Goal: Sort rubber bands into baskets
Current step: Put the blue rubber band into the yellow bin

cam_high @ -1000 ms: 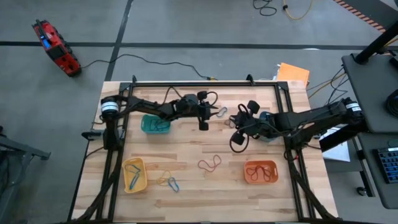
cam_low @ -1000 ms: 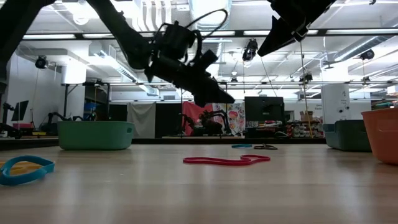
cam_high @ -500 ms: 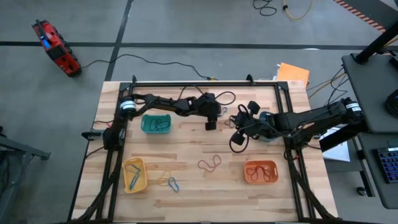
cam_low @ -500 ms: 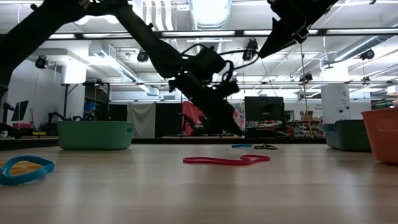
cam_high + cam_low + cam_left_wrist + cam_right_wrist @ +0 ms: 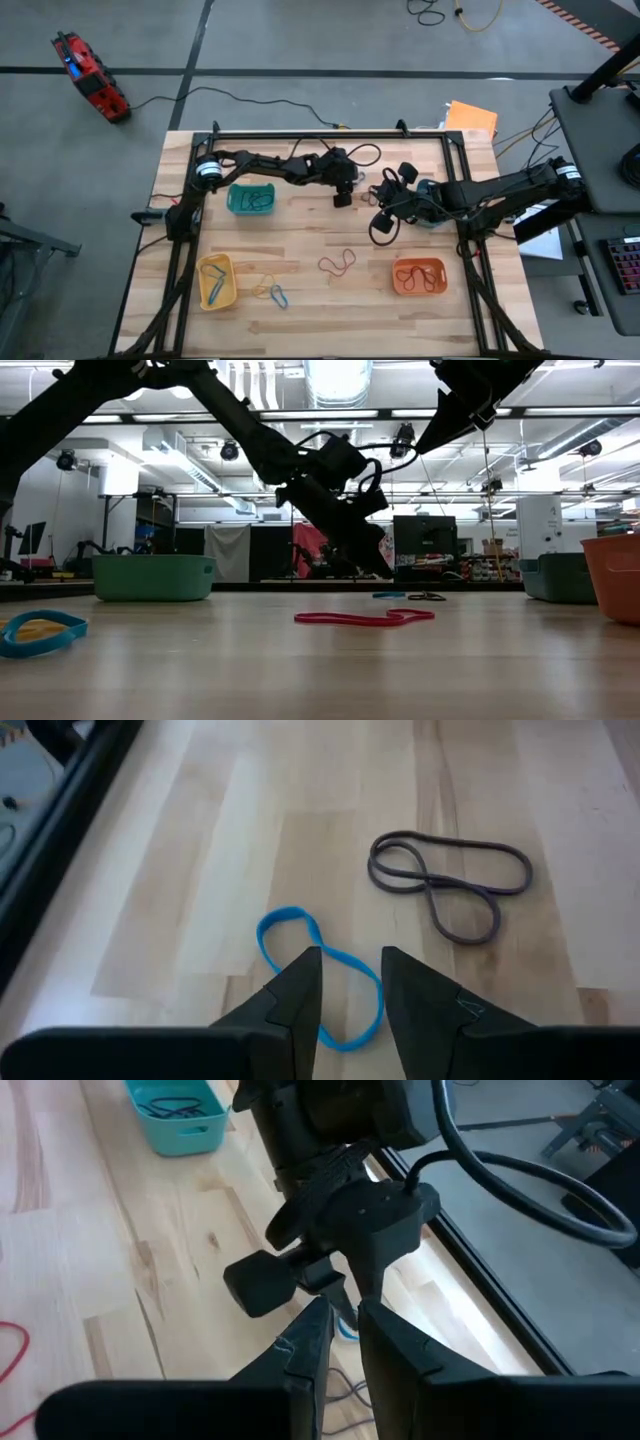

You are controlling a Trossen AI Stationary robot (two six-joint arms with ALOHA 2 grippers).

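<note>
Blue rubber band [image 5: 322, 982] under left end effector [image 5: 350, 982] (fingers parted)

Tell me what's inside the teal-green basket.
The teal-green basket holds dark, thin rubber bands tangled on its floor. Their exact count and colours cannot be made out, and anything beneath the tangle is hidden.

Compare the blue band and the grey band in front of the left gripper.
The blue band is bright blue; the grey band is dull grey-purple. The blue band lies partly between the left gripper's open fingers; the grey band lies clear of them, farther off. The grey band looks the longer, spread wider across the table. Both lie flat on the wood, only the grey one twisted over itself, apart from each other.
</note>
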